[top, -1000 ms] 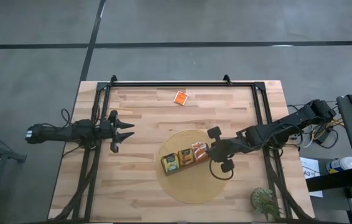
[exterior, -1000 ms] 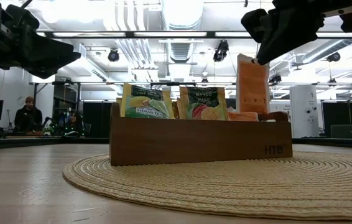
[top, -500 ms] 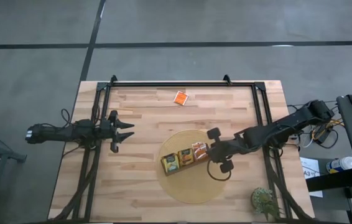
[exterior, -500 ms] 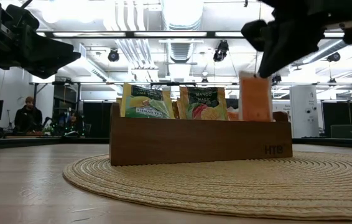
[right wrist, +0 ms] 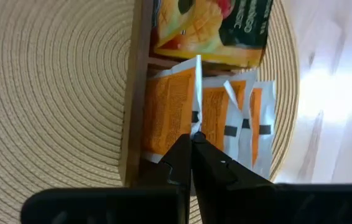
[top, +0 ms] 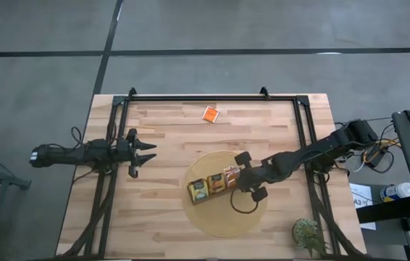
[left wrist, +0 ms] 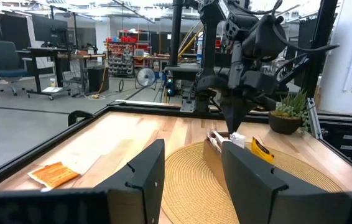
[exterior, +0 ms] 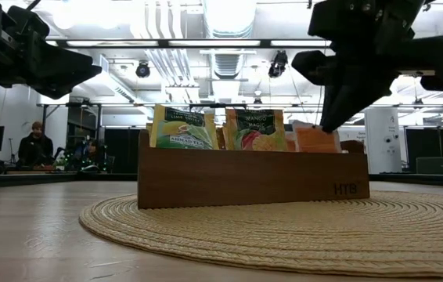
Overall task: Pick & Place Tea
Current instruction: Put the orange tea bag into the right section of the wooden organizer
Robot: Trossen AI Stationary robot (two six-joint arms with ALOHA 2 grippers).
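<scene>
From above, my right gripper (top: 241, 178) sits over the orange end of the wooden tray (top: 215, 183) on the round woven mat (top: 223, 217), while a lone orange sachet (top: 210, 114) lies well apart near the table's (top: 161, 217) far edge and my left gripper (top: 147, 151) waits, spread, at the table's left side. At table height, the green-and-yellow sachets (exterior: 183, 128) and mango sachets (exterior: 254, 130) stand upright in the tray. My right wrist alone shows my fingers (right wrist: 191, 163) pressed together, pinching the white top edge of an orange sachet in the tray (right wrist: 176, 107).
</scene>
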